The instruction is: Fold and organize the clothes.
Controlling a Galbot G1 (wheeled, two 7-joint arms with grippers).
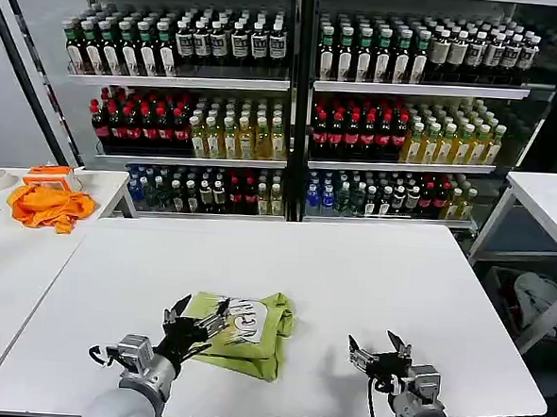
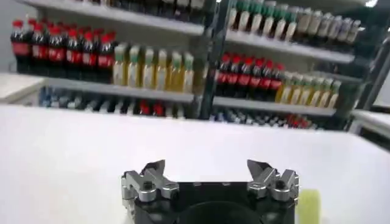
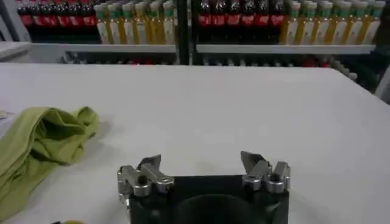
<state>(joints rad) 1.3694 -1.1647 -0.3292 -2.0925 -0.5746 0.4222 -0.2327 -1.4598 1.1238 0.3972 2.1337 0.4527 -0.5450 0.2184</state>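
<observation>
Head view: a white table with a lime T-shirt lying bunched and partly folded near its front edge, left of centre. A white printed patch faces up on the shirt; its lettering is too small to read. The left gripper sits at the shirt's left edge with its fingers spread apart, overlapping the cloth and hiding part of it; whether it touches the fabric cannot be told. The right gripper rests above bare tabletop to the right of the shirt, well apart from it, fingers also spread with nothing between them. Both arms are cut off by the lower edge of the picture.

Left wrist view: the left gripper with open fingers over bare white table. A small sliver of the T-shirt peeks out beside the gripper body, mostly hidden.

Right wrist view: the right gripper open over the table, with the crumpled T-shirt off to one side, cut off at the picture's edge.

Behind the table stand shelves packed with rows of bottles with red, yellow, green and dark contents. On a side table to the left lies an orange cloth, with small items beside it that are hard to make out.
</observation>
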